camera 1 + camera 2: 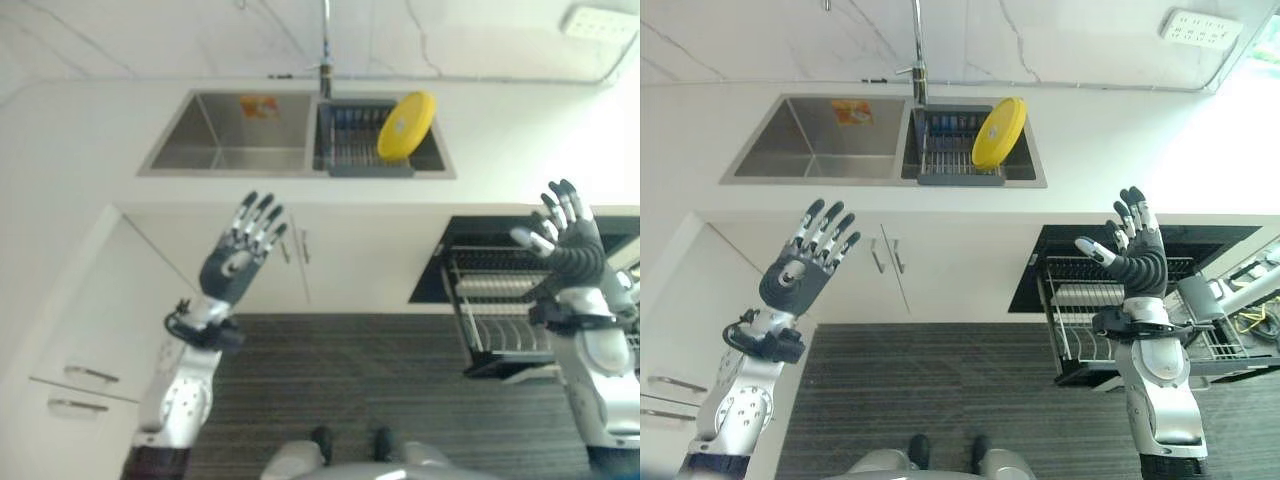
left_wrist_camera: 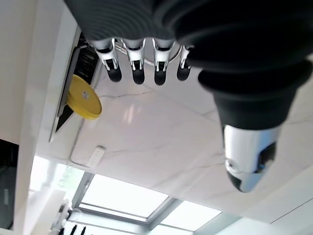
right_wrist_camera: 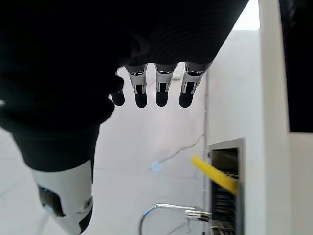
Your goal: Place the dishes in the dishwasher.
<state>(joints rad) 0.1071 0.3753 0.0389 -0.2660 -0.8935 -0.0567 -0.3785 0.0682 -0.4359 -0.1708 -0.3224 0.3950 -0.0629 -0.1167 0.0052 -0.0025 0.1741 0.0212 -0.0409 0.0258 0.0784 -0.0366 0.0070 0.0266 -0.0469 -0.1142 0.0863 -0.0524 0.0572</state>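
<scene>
Right eye view: left hand (image 1: 800, 270) and right hand (image 1: 1136, 255) are raised with fingers spread wide, holding nothing. The yellow plate (image 1: 998, 131) leans in the sink rack (image 1: 945, 150). Grip its upper rim, then carry it to the pulled-out dishwasher rack (image 1: 1080, 320).

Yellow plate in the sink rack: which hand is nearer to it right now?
Roughly even, the right marginally. The yellow plate leans in the sink's rack. The left hand is raised open before the cabinet doors, to the plate's left; the right hand is open over the dishwasher rack.
</scene>
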